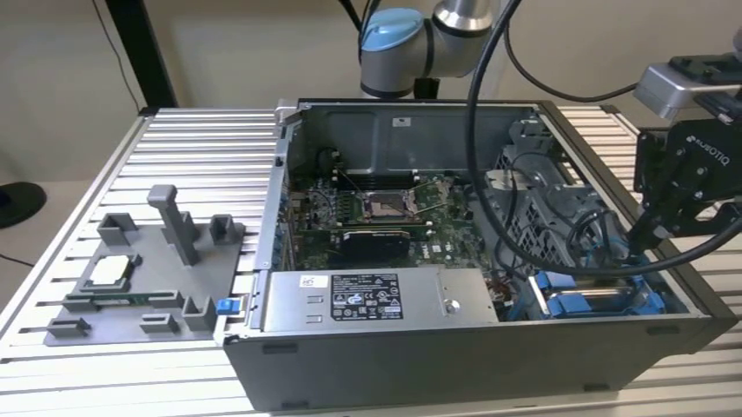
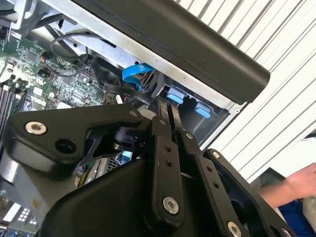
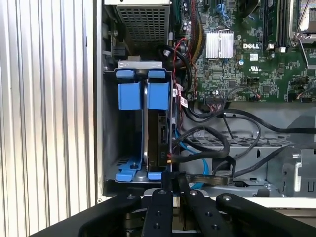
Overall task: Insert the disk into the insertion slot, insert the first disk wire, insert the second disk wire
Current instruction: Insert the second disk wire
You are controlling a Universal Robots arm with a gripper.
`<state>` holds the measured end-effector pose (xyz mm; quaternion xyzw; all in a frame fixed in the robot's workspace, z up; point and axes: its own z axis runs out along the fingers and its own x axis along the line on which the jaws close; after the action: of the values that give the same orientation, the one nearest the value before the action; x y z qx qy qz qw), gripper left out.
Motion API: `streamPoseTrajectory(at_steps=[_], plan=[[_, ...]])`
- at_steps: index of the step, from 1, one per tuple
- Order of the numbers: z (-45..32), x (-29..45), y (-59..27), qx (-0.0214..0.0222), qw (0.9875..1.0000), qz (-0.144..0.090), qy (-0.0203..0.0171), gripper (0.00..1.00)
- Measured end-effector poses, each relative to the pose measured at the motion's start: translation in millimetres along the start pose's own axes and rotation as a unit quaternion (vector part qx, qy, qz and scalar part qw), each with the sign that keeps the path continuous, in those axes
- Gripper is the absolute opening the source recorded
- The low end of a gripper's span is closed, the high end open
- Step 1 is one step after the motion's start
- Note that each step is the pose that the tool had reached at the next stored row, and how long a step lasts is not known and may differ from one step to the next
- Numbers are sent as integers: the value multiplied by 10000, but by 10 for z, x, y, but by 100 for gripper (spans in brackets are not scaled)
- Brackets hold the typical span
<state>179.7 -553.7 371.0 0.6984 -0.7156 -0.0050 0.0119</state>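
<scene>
the gripper (image 3: pixel 174 179), shut tight on the end of a black disk wire, is hanging close to the disk (image 3: pixel 159 136) sitting in the insertion slot (image 3: pixel 111 123), and it is holding that wire between its fingers, as the job calls for

my claw (image 1: pixel 645 233) hangs over one end of an open computer case (image 1: pixel 464 369), and that case stands straight on a ribbed metal table (image 1: pixel 197 148). the table's silver slats run out just beside the case wall nearest my claw, plain in both wrist views (image 3: pixel 49 108) (image 2: pixel 281 49). well away from my claw, beyond the far end of the case, a grey plastic tray (image 1: pixel 69 304) with upright posts lies flat on the same slats, its edge close against the case. bare slats show past the tray.
</scene>
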Motion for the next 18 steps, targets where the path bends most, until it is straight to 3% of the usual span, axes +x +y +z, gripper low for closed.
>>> streamPoseTrajectory(at_steps=[7,14,15,17,18], plan=[[-52,13,107,-1,10000,-1,-13,0],[-71,59,340,3,10000,-1,-32,0],[-73,69,446,8,10000,-1,-45,0],[-78,73,498,18,10000,-2,-69,0],[-76,74,515,35,9999,-2,-105,0]])
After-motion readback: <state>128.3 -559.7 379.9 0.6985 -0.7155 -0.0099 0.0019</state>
